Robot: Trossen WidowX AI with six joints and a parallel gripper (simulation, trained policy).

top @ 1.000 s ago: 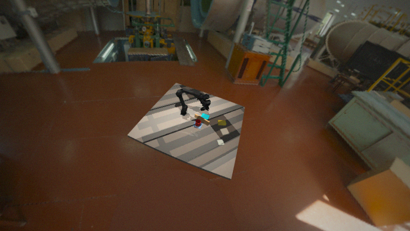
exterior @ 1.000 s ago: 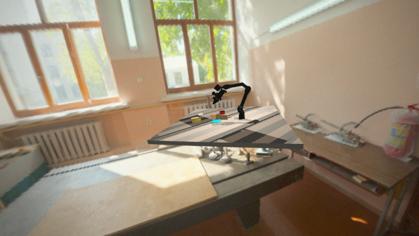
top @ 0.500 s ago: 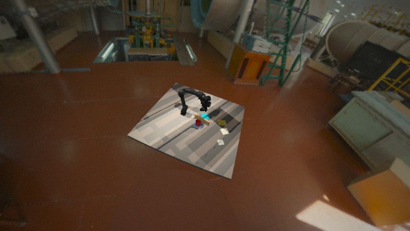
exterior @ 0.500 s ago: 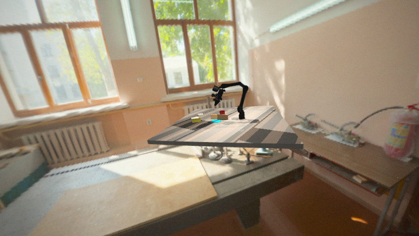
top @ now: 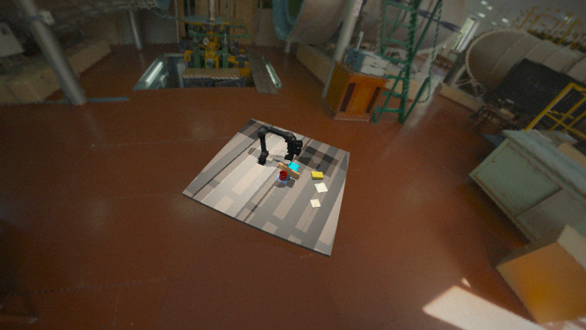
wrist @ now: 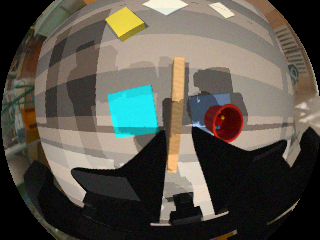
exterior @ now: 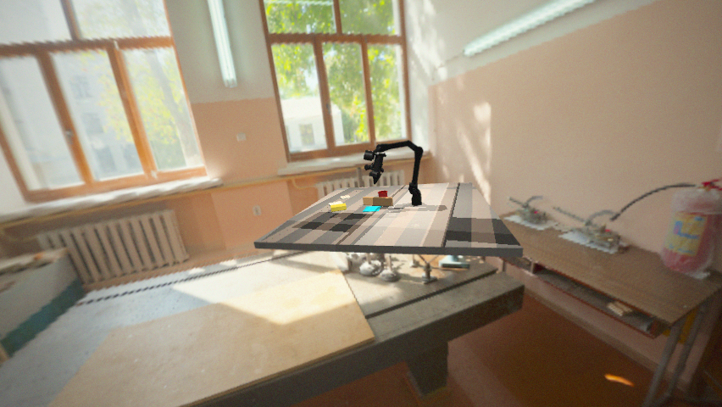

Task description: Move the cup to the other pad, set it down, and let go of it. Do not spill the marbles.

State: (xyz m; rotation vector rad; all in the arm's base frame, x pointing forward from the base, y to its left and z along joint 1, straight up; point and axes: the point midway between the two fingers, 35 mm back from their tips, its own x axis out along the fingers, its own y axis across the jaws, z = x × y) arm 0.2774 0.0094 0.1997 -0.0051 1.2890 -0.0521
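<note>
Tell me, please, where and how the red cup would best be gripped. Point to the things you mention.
I would grip the red cup (top: 283, 175) (exterior: 382, 193) (wrist: 215, 123) by its side walls below the rim, coming from above with the fingers straddling it. It stands upright, mouth open, marbles (wrist: 220, 122) inside; the wooden bar (top: 293, 172) (exterior: 371, 200) (wrist: 176, 110) beside it makes a low approach across that side riskier.

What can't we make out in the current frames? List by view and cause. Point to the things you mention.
- Marble count in the red cup (top: 283, 175) (exterior: 382, 193) (wrist: 218, 131): wrist, too small; top, too small.
- Blue pad (top: 280, 180) (wrist: 199, 106): exterior, hidden behind the wooden bar (top: 295, 173) (exterior: 374, 201) (wrist: 176, 100).
- Gap between gripper (top: 289, 158) (exterior: 374, 181) (wrist: 178, 133) fingertips: top and exterior, too small.
</note>
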